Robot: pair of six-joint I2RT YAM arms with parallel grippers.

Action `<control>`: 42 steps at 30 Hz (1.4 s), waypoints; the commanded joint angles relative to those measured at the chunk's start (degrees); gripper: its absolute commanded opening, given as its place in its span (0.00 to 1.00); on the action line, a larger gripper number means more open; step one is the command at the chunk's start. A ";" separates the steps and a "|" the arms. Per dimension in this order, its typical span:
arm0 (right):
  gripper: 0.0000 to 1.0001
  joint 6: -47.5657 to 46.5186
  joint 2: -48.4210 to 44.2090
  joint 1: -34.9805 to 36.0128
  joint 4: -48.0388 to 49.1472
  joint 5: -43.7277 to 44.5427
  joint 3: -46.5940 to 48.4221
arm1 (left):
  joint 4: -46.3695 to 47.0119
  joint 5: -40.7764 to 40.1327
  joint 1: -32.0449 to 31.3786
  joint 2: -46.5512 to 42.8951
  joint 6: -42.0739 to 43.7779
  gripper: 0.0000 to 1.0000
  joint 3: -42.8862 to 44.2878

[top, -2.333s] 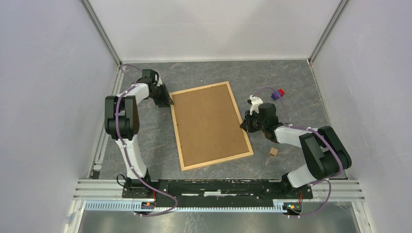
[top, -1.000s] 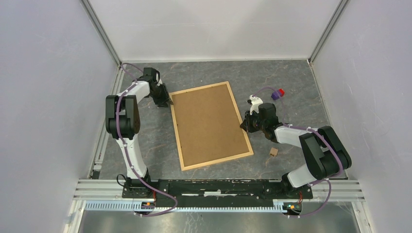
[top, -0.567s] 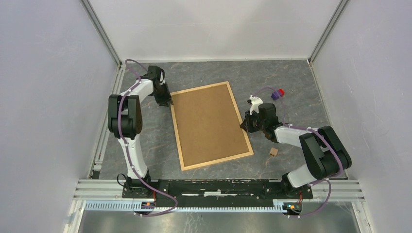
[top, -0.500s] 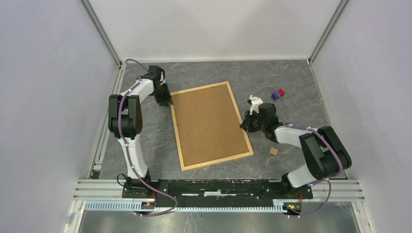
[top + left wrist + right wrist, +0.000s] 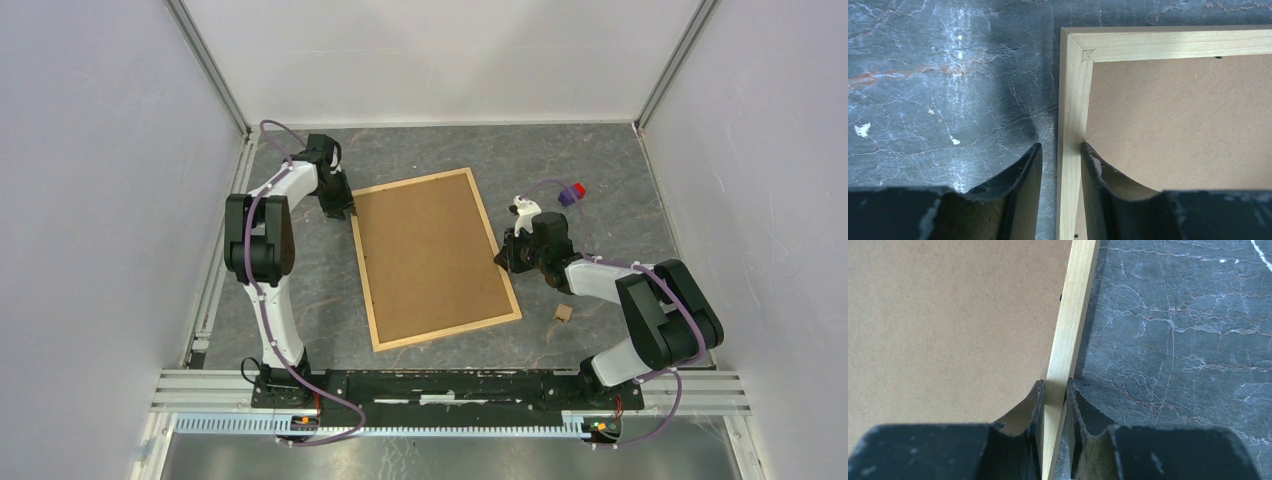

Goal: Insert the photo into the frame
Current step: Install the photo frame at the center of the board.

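The frame (image 5: 432,258) lies flat in the middle of the table, back side up, with its brown fibreboard panel showing inside the light wood strips. My left gripper (image 5: 348,212) is at its far-left corner. In the left wrist view the jaws (image 5: 1060,150) straddle the left strip (image 5: 1070,100): the inner finger touches it and the outer finger stands a little off. My right gripper (image 5: 503,258) is shut on the right strip (image 5: 1073,305), with both fingers (image 5: 1054,387) pressed against the wood. The photo is hidden from view.
A small wooden block (image 5: 565,313) lies on the table right of the frame's near corner. A purple block and a red block sit behind the right gripper. White enclosure walls close in the table on three sides.
My left arm has shifted a little to the right and away, its gripper staying at the frame's far-left corner. The frame and the right arm have not moved.
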 commanded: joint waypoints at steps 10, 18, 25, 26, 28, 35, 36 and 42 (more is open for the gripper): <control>0.00 -1.25 0.54 0.86 -8.27 -2.97 -2.57 | -3.46 -5.78 0.12 5.41 2.20 0.43 0.00; 0.00 -1.25 0.61 0.93 -8.26 -3.05 -2.55 | -4.63 -5.78 -0.15 6.21 2.55 0.45 1.46; 0.00 -1.21 0.63 0.94 -8.30 -3.01 -2.57 | -6.12 -5.78 -0.23 7.25 3.29 0.47 3.26; 0.00 -1.22 0.60 0.89 -8.24 -2.96 -2.57 | -6.24 -5.78 -0.26 7.34 3.46 0.48 3.47; 0.00 -1.28 0.61 0.91 -8.17 -2.99 -2.51 | -6.54 -4.52 -0.41 7.32 3.74 0.52 3.63; 0.00 -1.20 0.61 0.93 -8.25 -3.01 -2.57 | -6.79 -4.16 -0.93 7.75 4.00 0.59 4.60; 0.00 -1.26 0.56 0.89 -8.26 -2.97 -2.51 | -7.22 -4.16 -1.06 7.88 4.20 0.60 5.05; 0.00 -1.20 0.34 0.93 -8.22 -2.97 -2.65 | -8.51 -4.81 -1.90 8.58 5.05 0.63 6.30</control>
